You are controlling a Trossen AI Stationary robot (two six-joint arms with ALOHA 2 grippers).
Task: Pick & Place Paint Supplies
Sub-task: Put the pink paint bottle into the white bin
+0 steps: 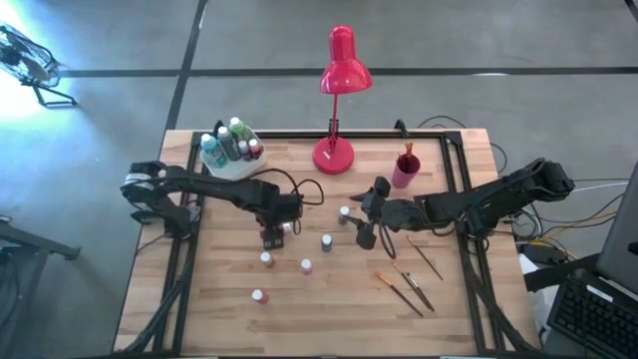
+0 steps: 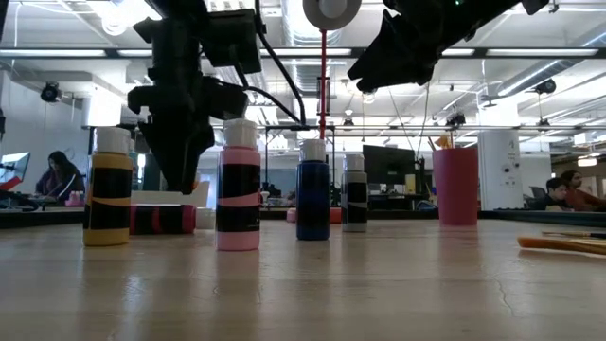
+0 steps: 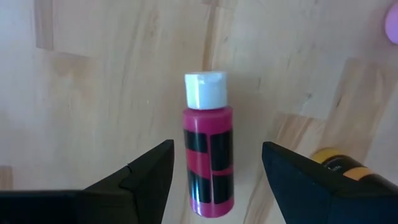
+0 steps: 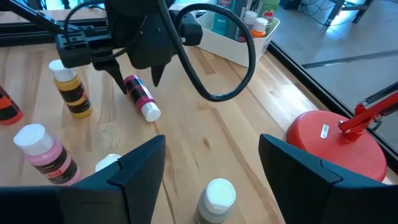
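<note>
A magenta paint bottle (image 3: pixel 209 163) with black bands and a white cap (image 3: pixel 205 89) lies on its side on the wooden table. My left gripper (image 3: pixel 217 148) points straight down over it, open, one finger on either side of the bottle's body with a gap at each. The same bottle (image 4: pixel 140 97) shows under my left gripper (image 4: pixel 133 73) in the right wrist view. My right gripper (image 1: pixel 365 217) hangs open above the table's middle, over a grey white-capped bottle (image 4: pixel 216 199). Yellow (image 2: pixel 109 199), pink (image 2: pixel 239 189) and blue (image 2: pixel 312 194) bottles stand upright nearby.
A white tray (image 1: pixel 231 168) holding several bottles stands at the far left. A red desk lamp (image 1: pixel 335 152) stands at the far middle, with a pink cup (image 1: pixel 406 172) to its right. Thin paintbrushes (image 1: pixel 407 287) lie toward the near right. More small bottles (image 1: pixel 258 296) stand toward the near edge.
</note>
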